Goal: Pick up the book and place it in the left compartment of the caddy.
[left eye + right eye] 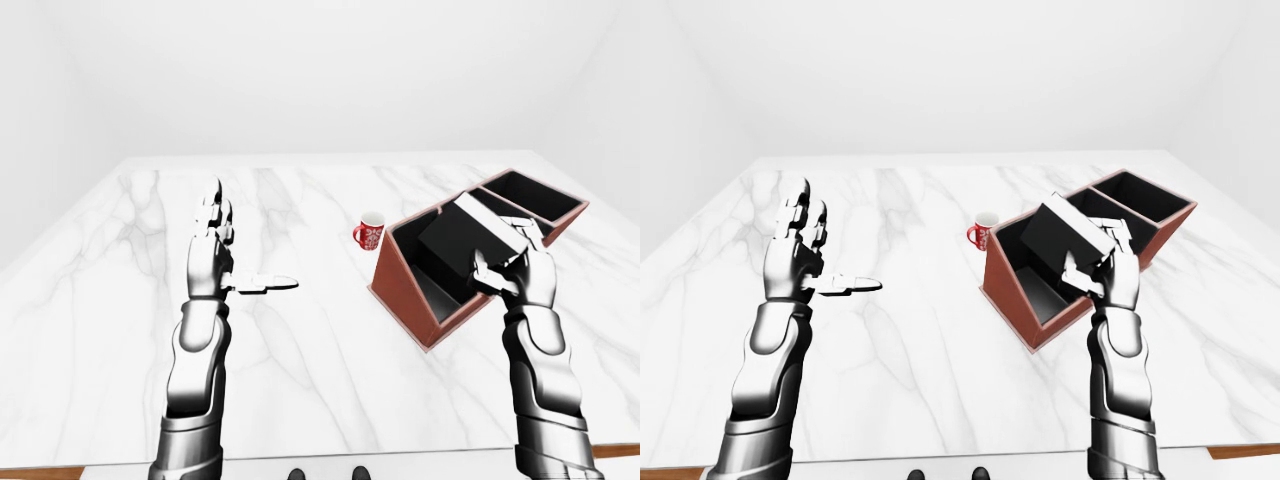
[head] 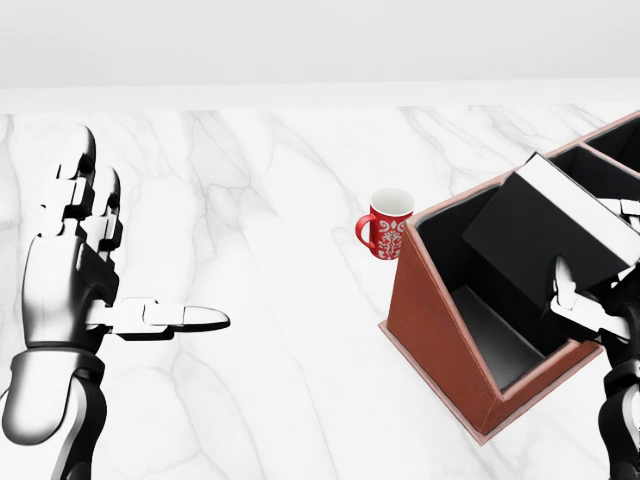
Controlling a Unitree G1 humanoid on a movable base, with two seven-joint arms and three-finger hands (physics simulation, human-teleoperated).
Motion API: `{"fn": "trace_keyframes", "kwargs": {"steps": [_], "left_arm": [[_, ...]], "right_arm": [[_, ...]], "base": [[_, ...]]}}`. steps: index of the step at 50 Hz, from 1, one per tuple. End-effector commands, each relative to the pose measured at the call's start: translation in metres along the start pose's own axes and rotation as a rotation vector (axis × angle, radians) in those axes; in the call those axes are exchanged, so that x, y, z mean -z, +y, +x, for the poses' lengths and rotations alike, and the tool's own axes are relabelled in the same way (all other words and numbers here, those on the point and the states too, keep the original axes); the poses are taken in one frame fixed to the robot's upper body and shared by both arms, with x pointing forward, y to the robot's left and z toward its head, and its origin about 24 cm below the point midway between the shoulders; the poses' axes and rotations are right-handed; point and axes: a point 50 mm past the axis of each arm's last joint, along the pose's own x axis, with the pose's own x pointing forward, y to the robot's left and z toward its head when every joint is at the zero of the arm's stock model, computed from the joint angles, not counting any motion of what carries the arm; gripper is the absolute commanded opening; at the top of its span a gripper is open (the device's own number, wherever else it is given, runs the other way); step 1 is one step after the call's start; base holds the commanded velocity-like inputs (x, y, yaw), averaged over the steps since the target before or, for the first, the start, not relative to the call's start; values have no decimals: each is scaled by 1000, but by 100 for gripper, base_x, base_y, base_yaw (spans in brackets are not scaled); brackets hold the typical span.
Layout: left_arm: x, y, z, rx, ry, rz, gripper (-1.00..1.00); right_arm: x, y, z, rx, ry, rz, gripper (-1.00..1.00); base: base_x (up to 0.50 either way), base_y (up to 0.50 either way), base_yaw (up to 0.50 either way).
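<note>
The black book (image 2: 545, 235) with white page edges is tilted over the left compartment of the red-brown caddy (image 2: 432, 310), its lower part inside the opening. My right hand (image 2: 600, 290) is shut on the book's lower right end, at the right edge of the head view. My left hand (image 2: 110, 270) is open and empty, fingers up and thumb pointing right, held above the marble table (image 2: 270, 380) far to the left of the caddy.
A red mug (image 2: 386, 224) with a white pattern stands just left of the caddy's far left corner. The caddy has more black-lined compartments (image 1: 530, 196) running to the upper right. The table's near edge (image 1: 300, 462) lies at the bottom of the eye views.
</note>
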Motion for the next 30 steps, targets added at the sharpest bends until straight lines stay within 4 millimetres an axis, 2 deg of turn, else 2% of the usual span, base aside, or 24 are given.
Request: {"fn": "trace_keyframes", "kwargs": {"steps": [1,9,15,30], "left_arm": [[2,1,1,0,10,1,100],[3,2,2,-1,14,1,100],[3,2,1,-2,11,1,100],[1,-1,-3,-2,4,1,100]], "right_arm": [[5,6,13,20,27,-2,-100],[10,14,18,6,52,2,-100],[18,8,14,3,82,-3,-100],[28,24,15,-22,124,-9,-100]], "base": [[0,0,0],[0,0,0],[0,0,0],[0,0,0]]}}
